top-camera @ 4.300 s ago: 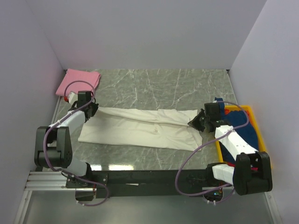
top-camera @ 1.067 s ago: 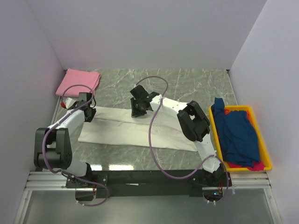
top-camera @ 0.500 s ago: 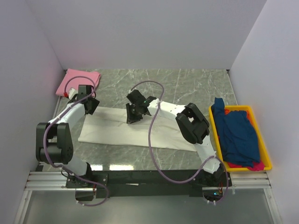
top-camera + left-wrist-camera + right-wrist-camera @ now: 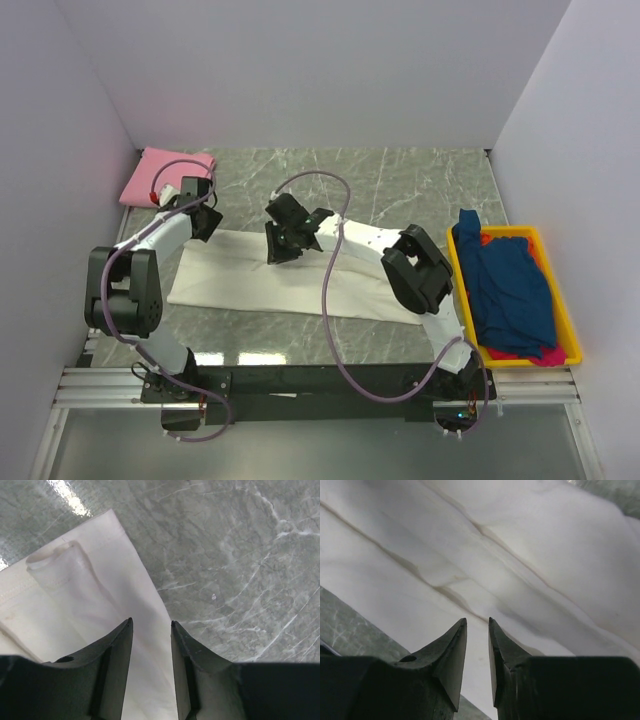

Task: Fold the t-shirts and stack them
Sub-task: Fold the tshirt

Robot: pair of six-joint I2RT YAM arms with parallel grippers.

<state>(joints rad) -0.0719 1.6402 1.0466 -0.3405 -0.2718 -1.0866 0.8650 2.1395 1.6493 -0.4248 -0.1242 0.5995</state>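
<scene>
The left gripper (image 4: 150, 623) is hovering with fingers a bit apart, gripping nothing, over the left end of the cream t-shirt (image 4: 250, 280); the right gripper (image 4: 477, 621) is hanging barely parted above its middle. The shirt's lying in a long strip across the table (image 4: 400, 180). I'd be pinching every layer before folding over

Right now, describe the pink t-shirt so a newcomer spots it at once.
Start at the grey marble table and go to its far-left corner. The pink t-shirt lies there, folded into a compact block. Unlike the long cream t-shirt mid-table, it is small and pale pink.
</scene>
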